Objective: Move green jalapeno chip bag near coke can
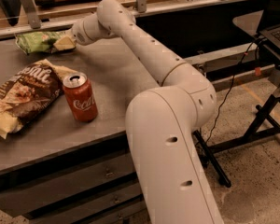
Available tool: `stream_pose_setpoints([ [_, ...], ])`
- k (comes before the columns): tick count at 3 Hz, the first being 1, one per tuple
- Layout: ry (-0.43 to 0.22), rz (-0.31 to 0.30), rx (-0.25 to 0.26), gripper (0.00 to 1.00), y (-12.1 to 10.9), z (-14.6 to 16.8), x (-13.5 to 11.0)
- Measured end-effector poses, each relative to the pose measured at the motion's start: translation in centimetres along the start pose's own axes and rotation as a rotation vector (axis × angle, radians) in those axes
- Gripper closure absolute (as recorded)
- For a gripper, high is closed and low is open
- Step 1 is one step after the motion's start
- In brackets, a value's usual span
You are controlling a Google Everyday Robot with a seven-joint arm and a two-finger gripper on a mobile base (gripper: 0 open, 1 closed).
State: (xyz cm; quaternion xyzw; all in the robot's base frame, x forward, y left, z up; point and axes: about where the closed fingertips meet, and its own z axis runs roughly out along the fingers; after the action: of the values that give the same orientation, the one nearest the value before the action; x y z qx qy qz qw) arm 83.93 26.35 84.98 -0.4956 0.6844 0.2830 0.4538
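Note:
The green jalapeno chip bag (36, 41) lies flat at the far left of the grey table (116, 73), next to the back rail. My gripper (63, 42) is at the bag's right end, low over the table and touching or overlapping the bag's edge. The coke can (80, 97) stands upright near the table's front, well in front of the bag and apart from it. My white arm reaches from the lower right across the table to the back left.
A large dark brown and cream chip bag (21, 93) lies at the front left, right beside the can. A metal rail (140, 3) runs along the table's back edge. A black stand with a laptop (276, 31) is at the right.

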Motion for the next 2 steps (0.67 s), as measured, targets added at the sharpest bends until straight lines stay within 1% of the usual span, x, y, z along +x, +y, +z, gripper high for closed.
stream_pose_setpoints([
  [1,0.018,0.008,0.043,0.94,-0.8,-1.7,0.3],
  [2,0.043,0.03,0.123,1.0,-1.5,-5.4,0.7],
])
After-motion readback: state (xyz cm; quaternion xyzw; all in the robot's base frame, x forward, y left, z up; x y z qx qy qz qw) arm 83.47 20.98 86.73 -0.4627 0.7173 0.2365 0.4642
